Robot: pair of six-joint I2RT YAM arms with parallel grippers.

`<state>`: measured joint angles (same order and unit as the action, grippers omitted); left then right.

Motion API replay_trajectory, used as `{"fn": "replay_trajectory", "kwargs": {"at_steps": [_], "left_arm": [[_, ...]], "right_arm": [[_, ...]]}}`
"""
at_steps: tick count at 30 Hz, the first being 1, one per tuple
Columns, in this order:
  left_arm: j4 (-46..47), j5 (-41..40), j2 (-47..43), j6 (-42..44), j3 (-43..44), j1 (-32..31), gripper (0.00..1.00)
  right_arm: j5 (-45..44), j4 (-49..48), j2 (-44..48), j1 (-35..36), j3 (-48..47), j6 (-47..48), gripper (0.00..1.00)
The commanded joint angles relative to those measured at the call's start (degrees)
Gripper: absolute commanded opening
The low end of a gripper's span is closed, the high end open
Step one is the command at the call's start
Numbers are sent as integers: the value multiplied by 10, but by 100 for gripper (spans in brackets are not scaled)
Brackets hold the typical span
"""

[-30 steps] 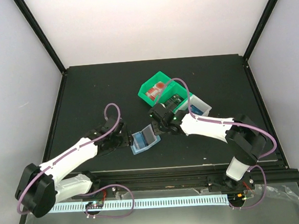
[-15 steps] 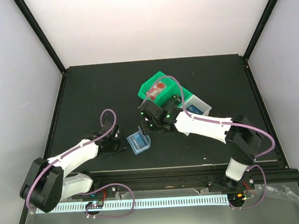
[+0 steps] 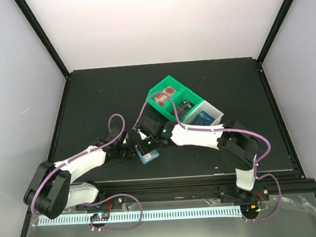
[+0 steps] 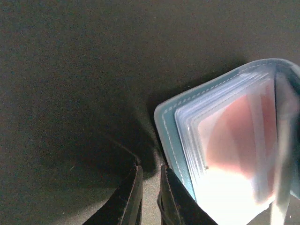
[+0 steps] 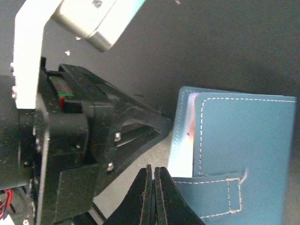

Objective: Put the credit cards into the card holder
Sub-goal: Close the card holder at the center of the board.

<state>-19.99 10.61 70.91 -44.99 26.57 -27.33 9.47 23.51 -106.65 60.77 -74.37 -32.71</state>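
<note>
The blue-teal card holder lies near the table's front edge, between my two grippers. In the right wrist view the card holder has its stitched cover folded over, clasp tab showing. The left wrist view shows the card holder's clear pockets with a reddish card inside. My left gripper sits just left of it, jaws nearly together with only bare table between. My right gripper is shut, tips by the clasp tab, hovering over the holder. Credit cards rest in the bins: red-and-white, dark, blue.
A green bin and a white bin stand side by side behind the holder, right of centre. The left arm's wrist is close beside my right fingers. The table's front rail runs just near of the holder.
My left gripper has closed and stayed by the holder's left edge. The right gripper has swung left and nearer, over the holder, whose cover has folded from open to almost closed.
</note>
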Motion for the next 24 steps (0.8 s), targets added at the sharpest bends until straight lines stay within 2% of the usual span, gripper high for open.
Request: {"fn": "replay_trajectory", "kwargs": {"at_steps": [1,7,11,14,24], "left_arm": [[3,-3,11,3,-6,3,13],[0,-9,-12,-17,-10,3,13],[-17,-22,-50,-32,-12,3,13],[-38,-36,-94,-37,-12,4,14],[-135,-142,-219,-53,10,9,17]], "right_arm": [[79,-58,-16,1,2,14,4],[145,-136,-14,-1,26,-2,11],[112,-131,16,0,39,-2,30],[88,-130,57,-2,63,1,37],[25,-127,186,-7,123,20,40]]}}
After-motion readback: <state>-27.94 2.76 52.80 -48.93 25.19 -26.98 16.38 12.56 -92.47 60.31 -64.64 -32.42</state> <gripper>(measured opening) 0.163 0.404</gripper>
